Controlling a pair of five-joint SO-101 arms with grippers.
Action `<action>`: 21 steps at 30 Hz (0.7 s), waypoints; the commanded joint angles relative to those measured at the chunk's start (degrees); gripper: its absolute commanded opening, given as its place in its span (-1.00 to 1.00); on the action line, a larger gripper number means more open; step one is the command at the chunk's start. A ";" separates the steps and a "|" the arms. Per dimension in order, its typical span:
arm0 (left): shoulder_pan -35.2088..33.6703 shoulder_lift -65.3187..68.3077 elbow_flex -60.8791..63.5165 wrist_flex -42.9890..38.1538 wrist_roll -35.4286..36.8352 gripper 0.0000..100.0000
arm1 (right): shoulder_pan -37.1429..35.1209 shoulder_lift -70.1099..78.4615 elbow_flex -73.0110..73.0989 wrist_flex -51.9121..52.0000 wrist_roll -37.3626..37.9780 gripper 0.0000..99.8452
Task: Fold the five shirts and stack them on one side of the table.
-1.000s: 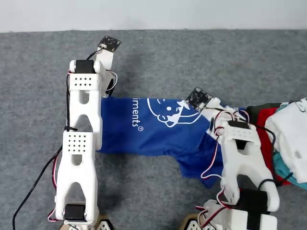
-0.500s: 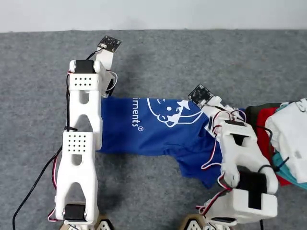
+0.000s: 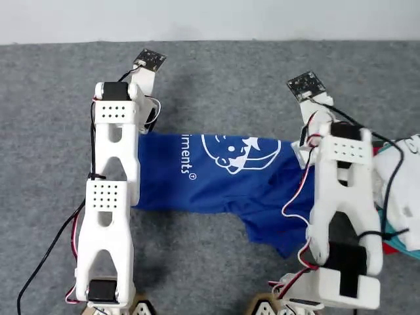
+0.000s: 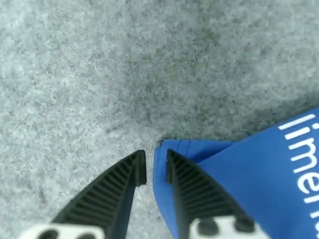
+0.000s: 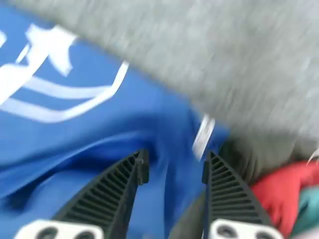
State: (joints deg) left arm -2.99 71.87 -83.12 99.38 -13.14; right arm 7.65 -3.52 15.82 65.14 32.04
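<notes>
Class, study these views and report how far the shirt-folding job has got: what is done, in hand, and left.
Done: no shirt looks fully folded. In hand: the blue shirt lies spread on the table, with the left gripper partly closed over its corner and the right gripper open above its other end. Left: folding it, then the crumpled heap of shirts at the table's edge, and stacking all five.
</notes>
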 commanded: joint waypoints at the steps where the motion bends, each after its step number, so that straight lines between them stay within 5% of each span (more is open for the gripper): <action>1: 0.62 -0.70 -0.22 1.05 -1.05 -0.85 | 0.13 -3.03 -4.04 10.33 0.44 -0.63; 11: 0.79 -0.70 -0.22 1.05 -0.79 -0.85 | -0.75 -0.48 -3.96 19.12 0.70 -0.63; 16: 5.01 -1.32 -0.22 1.14 -0.62 -0.85 | -1.63 -3.12 -4.04 31.16 14.51 -0.63; 21: 10.37 -1.41 -0.48 1.23 -0.62 -0.85 | -1.63 -9.71 1.85 37.23 36.48 -0.63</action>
State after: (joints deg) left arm 4.13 71.87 -83.12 99.38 -13.14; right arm 6.33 -9.05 15.47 99.52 55.78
